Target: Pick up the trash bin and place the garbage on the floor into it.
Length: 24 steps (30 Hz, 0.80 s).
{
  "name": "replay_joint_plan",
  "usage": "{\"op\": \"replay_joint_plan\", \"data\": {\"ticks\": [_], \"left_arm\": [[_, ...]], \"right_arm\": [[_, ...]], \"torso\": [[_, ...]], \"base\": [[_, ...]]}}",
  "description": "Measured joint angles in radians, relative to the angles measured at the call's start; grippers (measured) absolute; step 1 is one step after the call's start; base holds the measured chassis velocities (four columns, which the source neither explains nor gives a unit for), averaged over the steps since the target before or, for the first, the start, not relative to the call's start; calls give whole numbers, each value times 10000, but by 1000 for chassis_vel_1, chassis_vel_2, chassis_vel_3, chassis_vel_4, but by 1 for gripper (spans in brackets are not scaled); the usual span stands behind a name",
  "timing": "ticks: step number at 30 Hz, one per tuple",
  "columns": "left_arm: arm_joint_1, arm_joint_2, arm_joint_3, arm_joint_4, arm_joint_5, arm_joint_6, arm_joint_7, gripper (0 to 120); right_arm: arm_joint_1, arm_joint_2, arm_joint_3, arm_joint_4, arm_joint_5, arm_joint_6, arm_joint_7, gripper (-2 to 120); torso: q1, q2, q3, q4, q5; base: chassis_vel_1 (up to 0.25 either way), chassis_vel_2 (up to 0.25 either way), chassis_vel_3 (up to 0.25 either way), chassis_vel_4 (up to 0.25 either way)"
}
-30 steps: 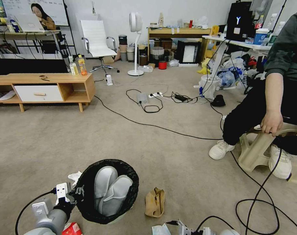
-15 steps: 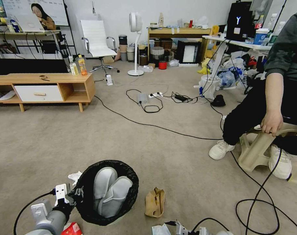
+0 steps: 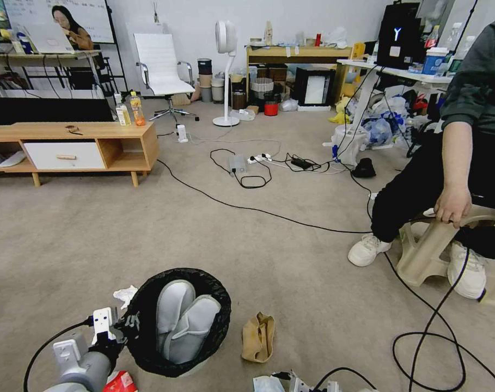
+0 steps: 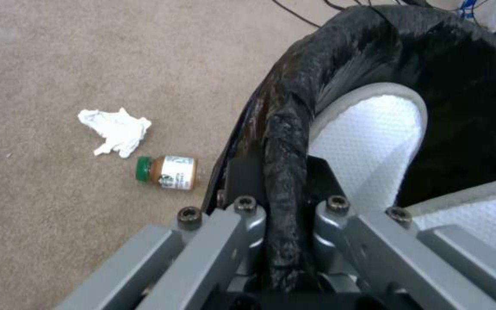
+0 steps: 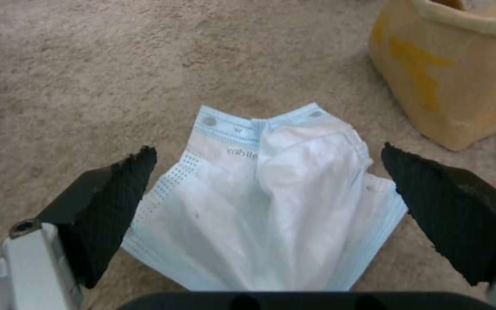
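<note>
The trash bin (image 3: 217, 326), lined with a crinkled black bag, stands low in front of me with two pale slippers (image 3: 182, 318) inside. My left gripper (image 3: 128, 322) is shut on its left rim; the left wrist view has the fingers (image 4: 280, 172) clamped over the black rim (image 4: 374, 38). On the carpet lie a white tissue (image 4: 115, 131), a small green-capped bottle (image 4: 168, 172), a brown paper bag (image 3: 258, 337) and a red wrapper (image 3: 119, 382). My right gripper (image 5: 266, 155) is open, one finger on each side of a pale blue face mask (image 5: 265, 206) on the floor, beside the brown bag (image 5: 454, 73).
Black cables (image 3: 269, 212) cross the carpet, and one loops at the right (image 3: 421, 354). A person sits on a beige stool (image 3: 427, 250) on the right, feet on the floor. A low wooden bench (image 3: 73, 144) stands far left. A power strip (image 3: 258, 159) lies mid-floor.
The right gripper has sunk lower at the bottom edge of the head view. The left arm and the bin have hardly moved.
</note>
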Motion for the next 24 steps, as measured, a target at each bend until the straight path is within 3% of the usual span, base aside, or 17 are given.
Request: {"op": "replay_joint_plan", "data": {"ticks": [15,22,24], "left_arm": [[-1,-5,24,24,40,-7,2,4],[2,-26,43,22,88,-15,6,4],[4,-26,34,2,89,-15,9,4]], "right_arm": [[-74,173,223,-263,-151,86,8,100],[-107,192,302,-324,-190,112,10,83],[-166,167,327,-320,-192,132,-22,69]], "torso": [[0,0,0,0,1],[0,0,0,0,0],[0,0,0,-1,0]], "base": [[0,0,0,0],[0,0,0,0],[0,0,0,0]]}}
